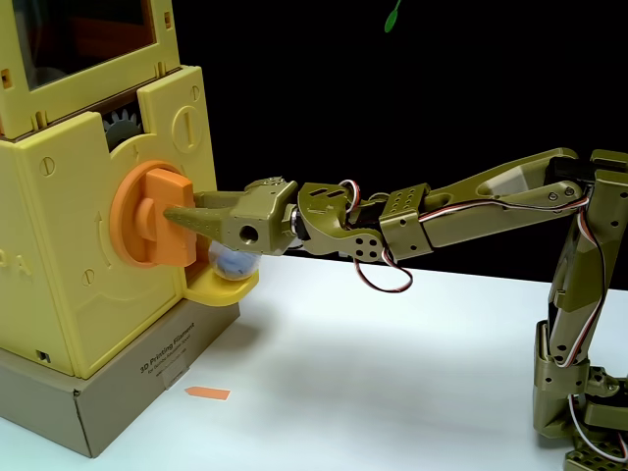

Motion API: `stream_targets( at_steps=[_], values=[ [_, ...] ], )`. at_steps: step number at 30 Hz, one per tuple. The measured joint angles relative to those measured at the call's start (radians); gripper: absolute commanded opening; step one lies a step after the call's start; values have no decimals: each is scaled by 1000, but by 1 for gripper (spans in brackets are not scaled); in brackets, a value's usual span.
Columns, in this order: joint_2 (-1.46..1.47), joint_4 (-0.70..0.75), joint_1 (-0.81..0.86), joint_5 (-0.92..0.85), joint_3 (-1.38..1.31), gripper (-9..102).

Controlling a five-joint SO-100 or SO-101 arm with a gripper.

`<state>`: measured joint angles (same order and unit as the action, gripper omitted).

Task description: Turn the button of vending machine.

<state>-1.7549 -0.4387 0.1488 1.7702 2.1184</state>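
Your gripper was opening at the bar of the button on the vending machine front. Below, the yellow tray held a bluish capsule.

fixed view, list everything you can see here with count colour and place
vending machine: 1, pale yellow with a clear window on top, left side, standing on the box
button: 1, orange round dial with a raised bar, on the machine's front face
gear: 1, grey, partly visible above the dial behind the front panel
tray: 1, yellow, at the machine's lower front, below the dial
capsule: 1, bluish white, sitting in the tray, partly hidden by the claw
cardboard box: 1, brown, under the machine
arrow marker: 1, orange, on the table by the box
table: 1, white
green bit: 1, top edge, cannot tell what it is
arm: 1, olive green, reaching in from the right
claw: 1, olive green, tips at the dial's bar
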Motion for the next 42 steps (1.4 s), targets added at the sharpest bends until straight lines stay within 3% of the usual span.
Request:
stream_targets(
  at_steps=[12,18,22,27,33,37,42],
  values=[
    [-201,-8,-32,-25,192,31],
    [-456,32,-38,-124,411,25],
    [-629,229,-38,-367,437,23],
    [-765,511,-48,-887,439,25],
    [-824,719,-95,-1451,439,21],
    [-908,822,-110,-1591,485,15],
    [-1085,922,-124,-1637,615,5]
  ],
)
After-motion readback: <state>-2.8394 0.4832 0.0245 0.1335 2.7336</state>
